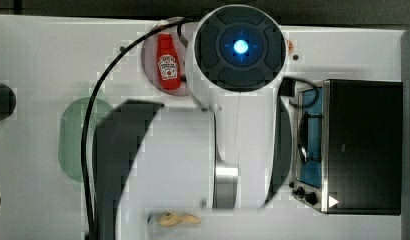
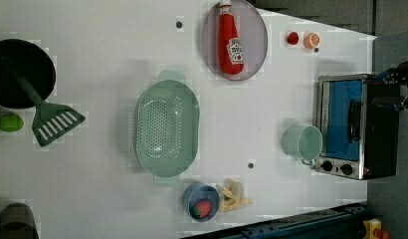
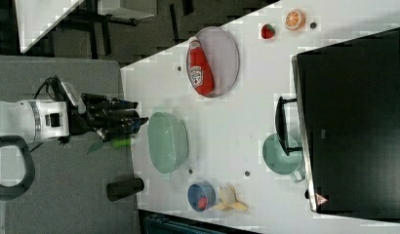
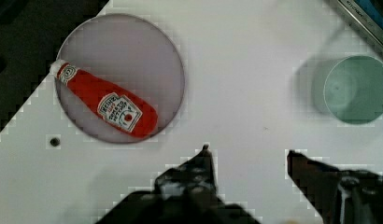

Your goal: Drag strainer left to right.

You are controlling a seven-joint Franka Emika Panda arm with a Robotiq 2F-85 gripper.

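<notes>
The strainer [image 2: 167, 129] is a pale mint-green oval bowl with a perforated inside, standing upright on the white table [image 2: 92, 59]. In the top view the strainer [image 1: 73, 140] lies at the left, half hidden behind the arm and its cable. In the right view my gripper [image 3: 141, 121] is just left of the strainer [image 3: 168, 142] and apart from its rim. In the wrist view the gripper [image 4: 249, 154] is open, with only bare table between its dark fingers [image 4: 203, 163].
A teal mug [image 2: 302, 143] stands beside the toaster oven [image 2: 351, 127]. A ketchup bottle [image 2: 231, 45] lies on a grey plate [image 2: 254, 40]. A blue bowl [image 2: 192, 196] and a peeled banana sit near the strainer. A black pot [image 2: 18, 69] and green spatula [image 2: 55, 122] are at the left view's left.
</notes>
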